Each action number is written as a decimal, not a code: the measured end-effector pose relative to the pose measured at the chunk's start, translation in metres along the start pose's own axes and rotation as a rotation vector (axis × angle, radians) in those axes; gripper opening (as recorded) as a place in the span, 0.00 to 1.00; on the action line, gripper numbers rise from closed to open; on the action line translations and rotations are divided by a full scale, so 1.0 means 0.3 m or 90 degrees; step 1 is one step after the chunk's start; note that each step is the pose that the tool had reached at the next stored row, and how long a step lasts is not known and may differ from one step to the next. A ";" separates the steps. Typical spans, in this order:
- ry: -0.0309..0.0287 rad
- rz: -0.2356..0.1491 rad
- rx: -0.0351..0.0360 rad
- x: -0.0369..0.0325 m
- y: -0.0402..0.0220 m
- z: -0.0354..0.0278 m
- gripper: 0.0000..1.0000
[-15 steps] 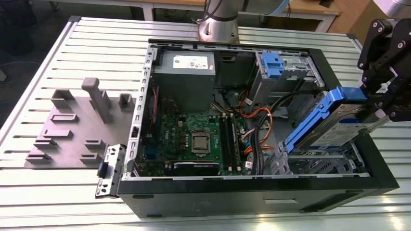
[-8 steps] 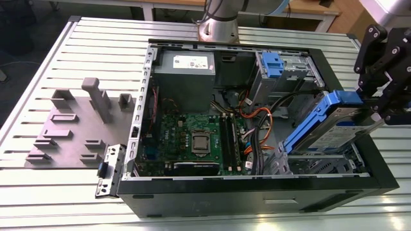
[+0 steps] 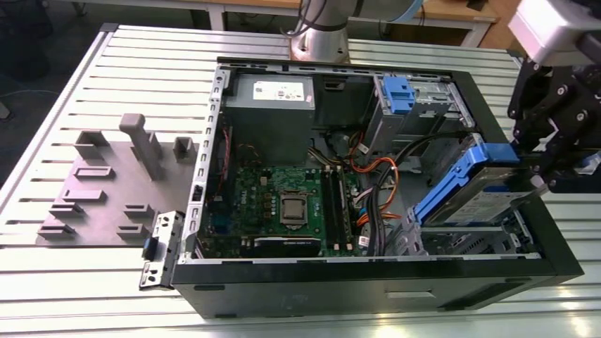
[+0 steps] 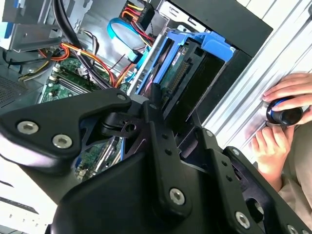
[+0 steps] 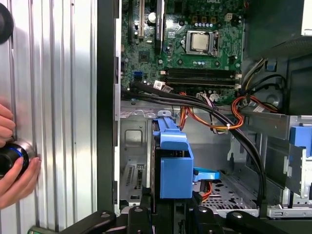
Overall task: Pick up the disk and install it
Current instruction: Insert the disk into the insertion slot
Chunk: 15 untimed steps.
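The disk (image 3: 474, 201) is a silver drive with blue rails along its edges. It hangs tilted, one end down in the drive bay (image 3: 469, 236) at the case's corner on the exterior view's right. My gripper (image 3: 537, 153) is shut on its raised end, where the blue rail (image 3: 497, 153) shows. In the first wrist view the disk (image 5: 173, 165) stands edge-on just beyond my black fingers (image 5: 146, 214), above the metal bay floor (image 5: 229, 195). In the second wrist view the disk (image 4: 192, 66) sits between the finger links (image 4: 158, 146).
The open computer case (image 3: 376, 282) holds a motherboard (image 3: 281, 204), a grey power supply (image 3: 272, 120), a bare blue bracket (image 3: 399, 95) and orange and black cables (image 3: 376, 169) close to the bay. A grey fixture plate (image 3: 112, 183) lies on the exterior view's left. A person's hand (image 5: 14, 170) holds a knob beside the case.
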State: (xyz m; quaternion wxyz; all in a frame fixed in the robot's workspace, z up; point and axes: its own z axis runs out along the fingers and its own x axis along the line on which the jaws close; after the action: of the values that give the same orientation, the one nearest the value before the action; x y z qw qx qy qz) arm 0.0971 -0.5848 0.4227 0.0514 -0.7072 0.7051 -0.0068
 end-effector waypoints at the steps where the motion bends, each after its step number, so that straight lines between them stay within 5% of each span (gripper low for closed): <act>1: 0.0001 0.000 0.0000 0.000 0.001 0.006 0.35; 15: 0.0001 0.000 0.0000 0.006 0.008 0.090 0.35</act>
State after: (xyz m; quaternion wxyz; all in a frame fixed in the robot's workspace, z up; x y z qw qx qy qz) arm 0.0971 -0.5848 0.3954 0.0513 -0.7072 0.7052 -0.0069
